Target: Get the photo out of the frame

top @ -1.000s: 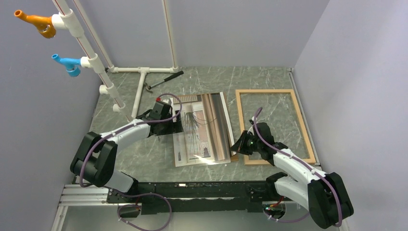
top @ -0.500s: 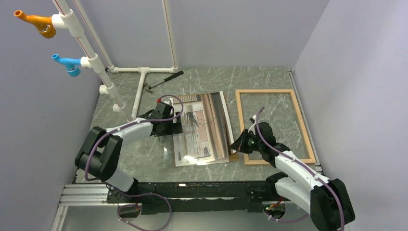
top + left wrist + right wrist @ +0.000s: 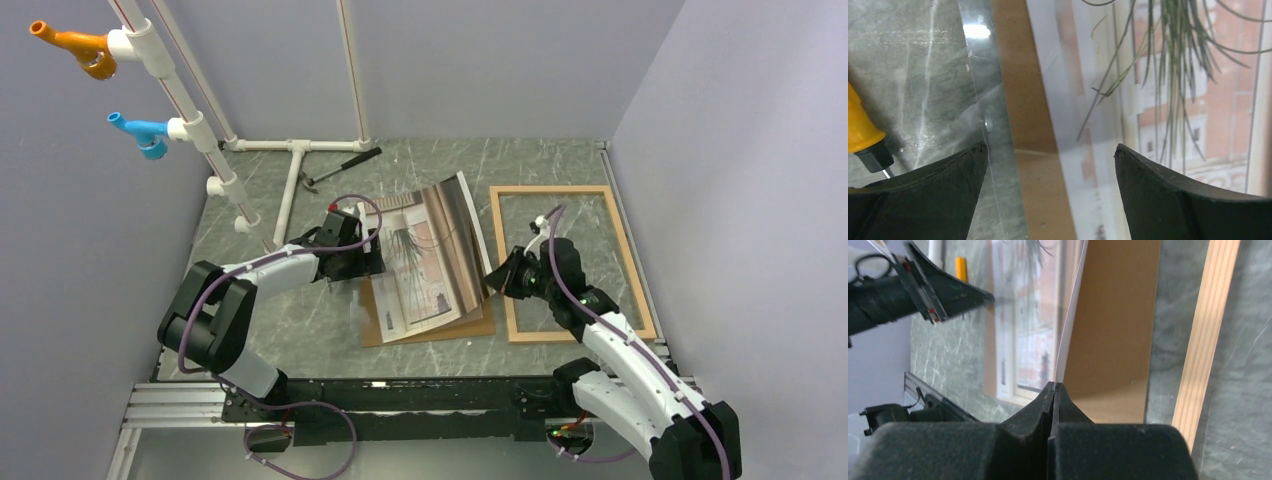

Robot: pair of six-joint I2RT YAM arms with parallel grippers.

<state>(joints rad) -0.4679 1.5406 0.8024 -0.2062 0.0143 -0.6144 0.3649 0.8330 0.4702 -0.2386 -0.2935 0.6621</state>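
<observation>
Grey-green marble tabletop (image 3: 300, 325), pale lilac walls (image 3: 500, 70)

Text: none I can read in any view.
Photo (image 3: 430, 262): printed plant and brick building only; no lettering I can make out.
Numbers, brands, signs: none legible to me.

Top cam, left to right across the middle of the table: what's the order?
left gripper, open at the print's left edge → photo, right side lifted → right gripper, shut on the photo's right edge → frame, flat on the table. The brown backing board under the photo is left out because it overlaps.
</observation>
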